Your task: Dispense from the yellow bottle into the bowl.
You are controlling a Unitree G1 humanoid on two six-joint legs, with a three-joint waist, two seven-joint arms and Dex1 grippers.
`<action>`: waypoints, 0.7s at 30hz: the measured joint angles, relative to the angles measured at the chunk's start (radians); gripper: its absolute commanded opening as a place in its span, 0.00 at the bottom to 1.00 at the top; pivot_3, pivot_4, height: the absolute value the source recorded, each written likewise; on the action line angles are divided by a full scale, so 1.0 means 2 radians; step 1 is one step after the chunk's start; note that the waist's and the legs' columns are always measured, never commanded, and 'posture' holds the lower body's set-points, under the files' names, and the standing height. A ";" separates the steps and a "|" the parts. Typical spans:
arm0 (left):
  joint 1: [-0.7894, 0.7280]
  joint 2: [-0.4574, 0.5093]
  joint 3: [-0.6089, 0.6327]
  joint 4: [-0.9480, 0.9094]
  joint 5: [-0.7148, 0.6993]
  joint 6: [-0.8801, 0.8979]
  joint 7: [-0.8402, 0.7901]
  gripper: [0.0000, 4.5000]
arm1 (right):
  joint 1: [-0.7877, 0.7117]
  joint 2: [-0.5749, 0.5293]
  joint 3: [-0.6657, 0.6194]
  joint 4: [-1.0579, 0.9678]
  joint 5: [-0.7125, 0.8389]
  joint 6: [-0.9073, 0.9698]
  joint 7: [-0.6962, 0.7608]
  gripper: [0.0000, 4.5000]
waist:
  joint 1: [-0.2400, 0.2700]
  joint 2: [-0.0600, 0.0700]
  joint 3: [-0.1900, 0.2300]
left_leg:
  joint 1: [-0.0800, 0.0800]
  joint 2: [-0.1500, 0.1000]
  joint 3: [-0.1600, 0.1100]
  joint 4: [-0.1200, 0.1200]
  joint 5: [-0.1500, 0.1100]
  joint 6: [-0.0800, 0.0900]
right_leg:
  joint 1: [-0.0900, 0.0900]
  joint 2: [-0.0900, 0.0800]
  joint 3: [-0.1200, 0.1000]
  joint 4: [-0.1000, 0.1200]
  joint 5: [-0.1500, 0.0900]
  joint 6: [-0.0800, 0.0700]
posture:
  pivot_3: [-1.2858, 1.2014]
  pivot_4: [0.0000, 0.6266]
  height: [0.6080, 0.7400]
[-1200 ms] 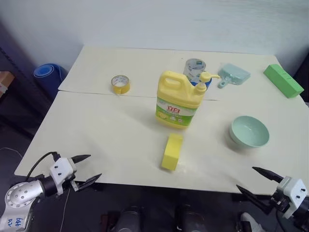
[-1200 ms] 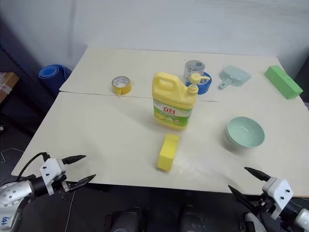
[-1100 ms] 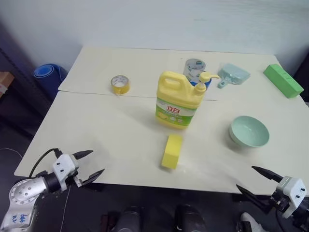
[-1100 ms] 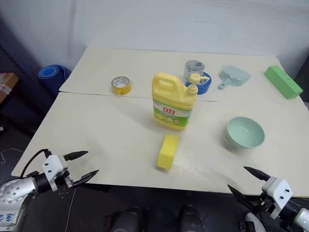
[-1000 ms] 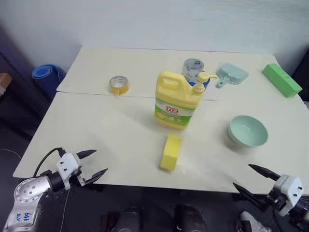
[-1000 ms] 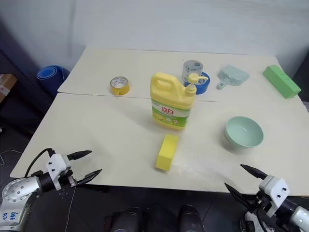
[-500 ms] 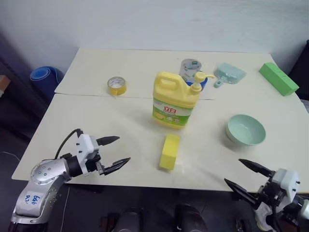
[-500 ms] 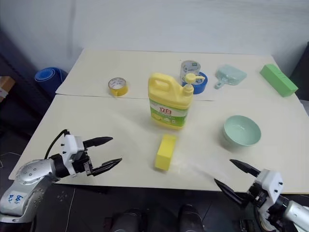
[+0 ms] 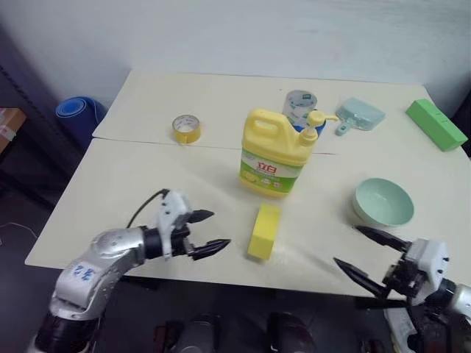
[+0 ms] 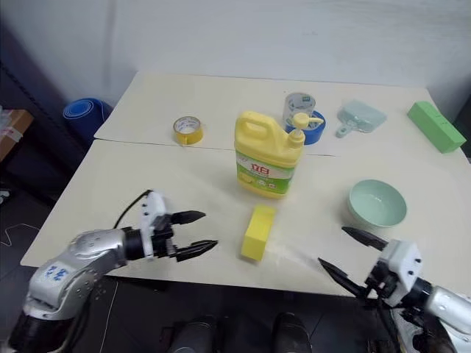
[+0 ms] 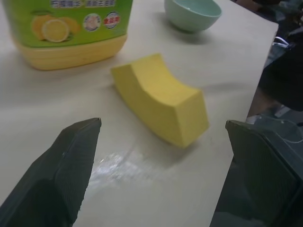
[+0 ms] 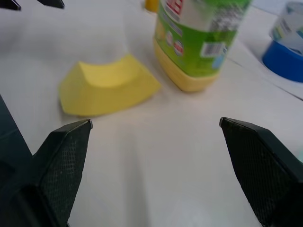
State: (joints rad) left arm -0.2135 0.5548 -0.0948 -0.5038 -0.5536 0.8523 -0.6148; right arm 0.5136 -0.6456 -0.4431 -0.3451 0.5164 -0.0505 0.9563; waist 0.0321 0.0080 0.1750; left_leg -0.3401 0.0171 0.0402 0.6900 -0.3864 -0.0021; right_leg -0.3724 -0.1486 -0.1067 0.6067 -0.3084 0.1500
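Left eye view: bowl (image 9: pixel 383 201) looks empty, yellow bottle (image 9: pixel 277 154) upright; both grippers' fingers spread.

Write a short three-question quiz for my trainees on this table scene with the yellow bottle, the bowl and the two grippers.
1. True or false: the left gripper is holding the yellow bottle.
2. What lies on the table just in front of the bottle? A) sponge B) tape roll C) green block
3. Fill in: the bowl sits nearer the ___ gripper.

Key
1. False: both grippers are open and hold nothing.
2. A, the sponge.
3. Right.
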 measured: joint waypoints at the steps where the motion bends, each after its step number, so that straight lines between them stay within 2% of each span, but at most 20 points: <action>1: -0.030 -0.024 -0.017 0.003 0.002 0.032 0.025 0.99 | 0.024 0.002 -0.009 0.003 -0.002 -0.001 0.003 1.00 | 0.004 0.000 0.000 | 0.000 0.000 0.000 0.000 0.000 0.000 | 0.000 0.000 0.000 0.000 0.000 0.000 | 0.52 0.24 1.00; 4: -0.100 -0.087 -0.051 0.007 0.010 0.114 0.091 0.99 | 0.053 0.007 -0.019 0.000 -0.002 -0.001 0.008 1.00 | 0.005 -0.001 0.000 | 0.000 0.000 0.000 0.001 0.000 0.000 | 0.000 0.000 0.001 0.000 0.000 0.000 | 0.52 0.24 1.00; 7: -0.175 -0.144 -0.076 0.050 0.037 0.244 0.161 0.99 | 0.068 0.010 -0.021 -0.010 -0.001 0.004 0.010 1.00 | -0.003 -0.001 0.000 | 0.001 0.000 0.000 0.001 0.000 0.000 | 0.001 0.000 0.001 0.000 0.000 0.000 | 0.52 0.24 1.00; 10: -0.216 -0.158 -0.114 0.072 0.049 0.296 0.181 0.99 | 0.068 0.012 -0.021 -0.026 0.001 0.004 0.010 1.00 | -0.003 -0.001 0.000 | 0.000 0.000 0.000 0.001 0.000 0.000 | 0.000 0.000 0.001 -0.001 0.000 0.000 | 0.52 0.24 1.00; 17: -0.239 -0.172 -0.135 0.124 0.072 0.318 0.194 0.99 | 0.066 0.035 -0.016 -0.040 0.007 0.004 0.006 1.00 | -0.002 -0.001 0.000 | -0.001 0.000 0.000 0.001 0.000 0.000 | 0.000 0.000 0.001 -0.002 0.000 0.000 | 0.52 0.24 1.00; 21: -0.240 -0.184 -0.152 0.139 0.072 0.315 0.183 0.99 | 0.057 0.038 0.015 -0.063 0.010 0.004 0.009 1.00 | -0.001 -0.001 0.000 | -0.001 0.000 0.000 0.001 0.000 0.000 | 0.001 0.000 0.001 -0.002 0.000 0.000 | 0.52 0.24 1.00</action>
State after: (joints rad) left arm -0.6934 0.1860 -0.3989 -0.2267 -0.4088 1.4824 -0.2478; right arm 0.6273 -0.5705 -0.4127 -0.4715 0.5367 -0.0419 0.9734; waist 0.0302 0.0058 0.1743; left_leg -0.3414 0.0167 0.0394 0.6920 -0.3858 -0.0028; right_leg -0.3713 -0.1477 -0.1053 0.6036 -0.3083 0.1503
